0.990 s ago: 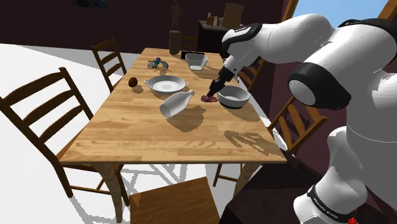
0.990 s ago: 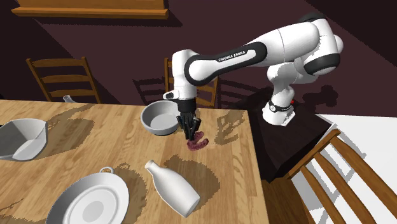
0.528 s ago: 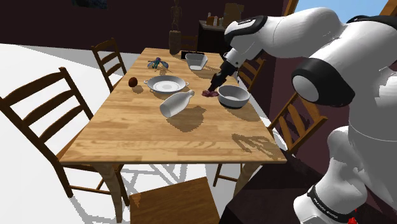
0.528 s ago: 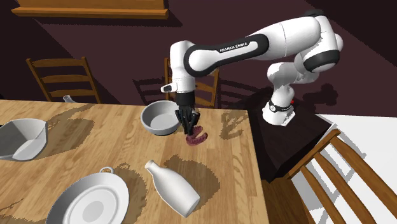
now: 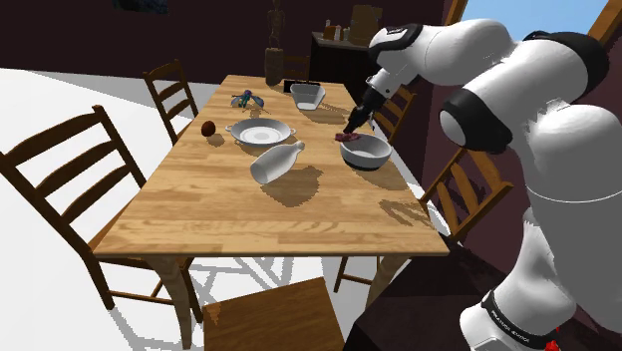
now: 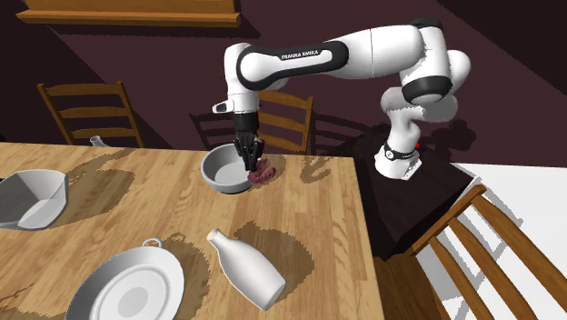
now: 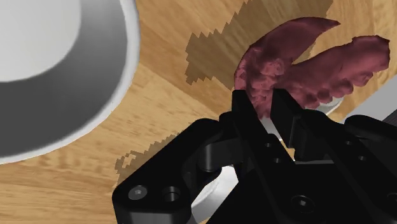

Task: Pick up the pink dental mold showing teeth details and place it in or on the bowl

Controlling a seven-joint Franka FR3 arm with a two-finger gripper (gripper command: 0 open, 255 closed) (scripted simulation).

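Note:
My black gripper (image 6: 252,166) is shut on the pink dental mold (image 6: 263,173), which hangs clear of the wooden table (image 6: 327,245) at the near rim of the grey bowl (image 6: 224,170). In the shoulder view the gripper (image 5: 351,132) holds the mold (image 5: 345,137) just above the bowl's (image 5: 366,151) far-left rim. The wrist view has the fingers (image 7: 245,108) clasping one arch of the toothed mold (image 7: 299,63), with its shadow on the wood and the bowl (image 7: 121,70) off to the side.
A white bottle (image 5: 276,161) lies on its side mid-table. Beyond it are a handled plate (image 5: 260,132), a square dish (image 5: 307,96), a small brown object (image 5: 207,129) and a blue item (image 5: 246,100). Wooden chairs (image 5: 60,179) ring the table.
The gripper has lifted the mold off the table and carried it from beside the bowl up to the bowl's rim. The arm has swung with it.

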